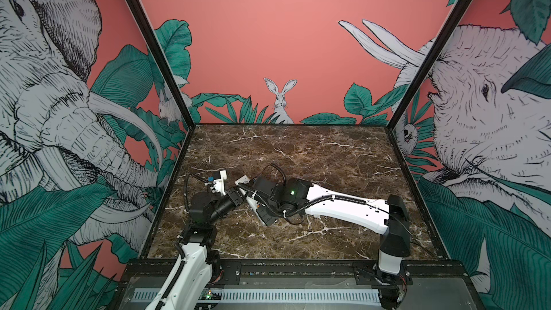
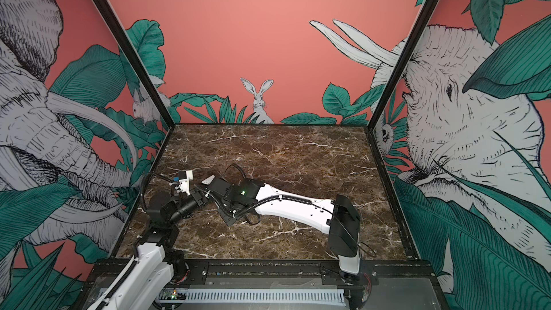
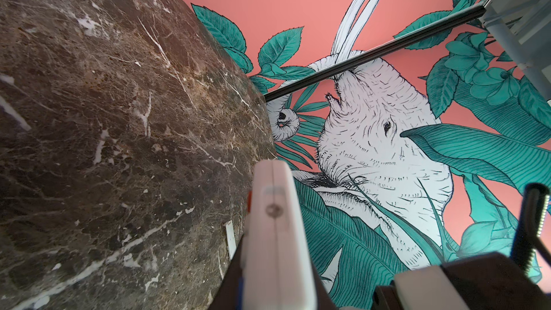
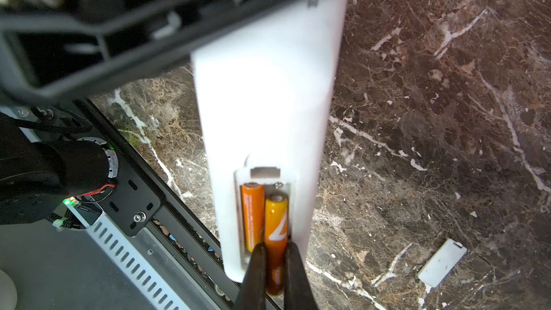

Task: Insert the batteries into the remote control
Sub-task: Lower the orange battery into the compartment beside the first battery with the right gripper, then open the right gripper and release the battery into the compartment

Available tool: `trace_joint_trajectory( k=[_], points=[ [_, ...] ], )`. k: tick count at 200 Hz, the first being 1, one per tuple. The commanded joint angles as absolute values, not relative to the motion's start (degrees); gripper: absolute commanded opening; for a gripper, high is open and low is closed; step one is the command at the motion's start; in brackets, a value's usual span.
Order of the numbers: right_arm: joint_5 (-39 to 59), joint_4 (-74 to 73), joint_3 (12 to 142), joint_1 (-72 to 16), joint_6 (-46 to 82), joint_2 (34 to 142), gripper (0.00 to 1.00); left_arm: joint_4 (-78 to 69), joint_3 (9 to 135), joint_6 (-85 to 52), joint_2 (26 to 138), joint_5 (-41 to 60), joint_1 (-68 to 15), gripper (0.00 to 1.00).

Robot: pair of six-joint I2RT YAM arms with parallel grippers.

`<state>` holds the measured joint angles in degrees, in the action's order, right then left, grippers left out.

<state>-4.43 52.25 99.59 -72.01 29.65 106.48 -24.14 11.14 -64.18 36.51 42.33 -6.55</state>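
A robot lab booth: jungle-print walls (image 1: 283, 25), black frame (image 1: 158, 55), marble-look tabletop (image 1: 313, 156), and bench-mounted robot arms (image 1: 343, 204).

Two batteries (image 4: 252, 217) (image 4: 275, 228), one remote (image 4: 268, 99), one cover (image 4: 441, 262)

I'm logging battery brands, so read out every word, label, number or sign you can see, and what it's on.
No text reads clearly enough to quote.
On the darker battery: small print along its side, too blurred to read.
On the lighter battery: a white slanted mark, no letters readable.
On the remote control: a tiny dark mark on its white back, too small to read.
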Motion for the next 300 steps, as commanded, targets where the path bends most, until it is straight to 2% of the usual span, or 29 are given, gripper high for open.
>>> trace_joint_trajectory(
  k=[1, 47, 300],
  points=[
    [-6.46, 52.52, 99.31, -72.42, 30.42, 106.70, 0.00, -27.50, 10.53, -65.30, 35.74, 42.46, -6.25, 0.00],
    [-7.20, 52.18, 99.31, -72.42, 30.67, 106.79, 0.00, -28.52, 10.25, -66.27, 35.83, 42.81, -6.24, 0.00],
    [-5.68, 47.22, 97.82, -72.71, 29.00, 103.47, 0.28, -30.42, 9.66, -67.99, 35.68, 43.60, -6.24, 0.00]
  ],
)
